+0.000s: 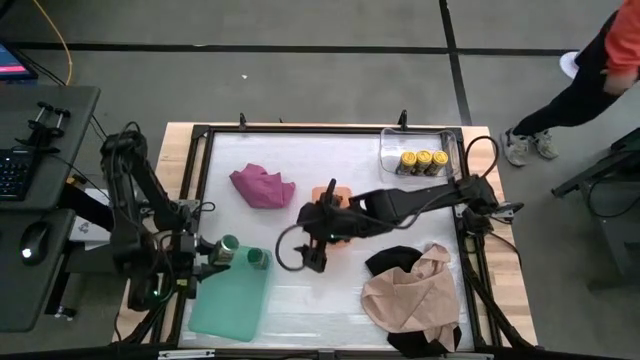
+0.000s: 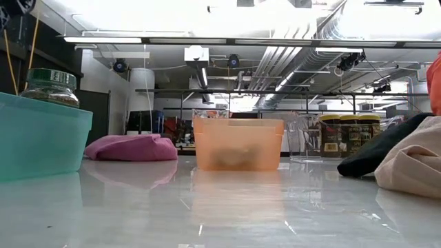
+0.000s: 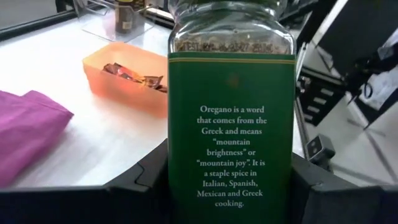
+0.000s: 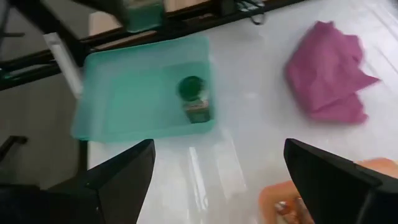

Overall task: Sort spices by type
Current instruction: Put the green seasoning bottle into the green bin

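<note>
step: binning green-lidded jars | left gripper (image 1: 205,254) clamps oregano jar (image 3: 231,118) over teal bin (image 1: 230,300), one jar (image 4: 194,99) inside | right gripper (image 1: 318,238) empty, spread above orange bin (image 1: 322,190) | next: lower, release

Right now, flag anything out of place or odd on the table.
Nothing spilled or damaged. The tan cloth lies crumpled over the black cloth at the right front. The left gripper holds an oregano jar over the green bin.
</note>
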Tool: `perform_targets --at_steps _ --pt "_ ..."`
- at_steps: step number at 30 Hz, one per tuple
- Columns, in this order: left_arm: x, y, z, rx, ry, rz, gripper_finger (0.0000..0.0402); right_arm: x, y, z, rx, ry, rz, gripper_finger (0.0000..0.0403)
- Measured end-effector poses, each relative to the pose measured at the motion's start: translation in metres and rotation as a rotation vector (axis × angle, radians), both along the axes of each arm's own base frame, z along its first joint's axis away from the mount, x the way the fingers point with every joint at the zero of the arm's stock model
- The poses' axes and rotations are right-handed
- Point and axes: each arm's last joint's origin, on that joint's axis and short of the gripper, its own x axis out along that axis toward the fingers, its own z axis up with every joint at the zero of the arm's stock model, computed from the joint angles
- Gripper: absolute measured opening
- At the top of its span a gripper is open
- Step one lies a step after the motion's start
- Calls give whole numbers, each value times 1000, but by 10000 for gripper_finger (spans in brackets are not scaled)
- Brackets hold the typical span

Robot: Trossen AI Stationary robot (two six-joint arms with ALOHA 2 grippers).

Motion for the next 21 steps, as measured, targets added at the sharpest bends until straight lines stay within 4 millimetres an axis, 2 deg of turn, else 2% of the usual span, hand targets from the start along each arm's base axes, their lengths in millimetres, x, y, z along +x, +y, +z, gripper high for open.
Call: perform_targets --at_steps 7,13,17,21 --pt "4 -22 -16 -62 -40 32 170 -5 31 4 -29 -60 75 352" --pt "9 -43 -43 -65 -65 70 170 -3 44 12 38 -156 71 352" --pt "10 -47 -58 -45 -86 98 170 -2 51 17 100 -221 65 352" --pt "5 -50 -66 -13 -74 79 170 10 57 11 149 -269 47 351"
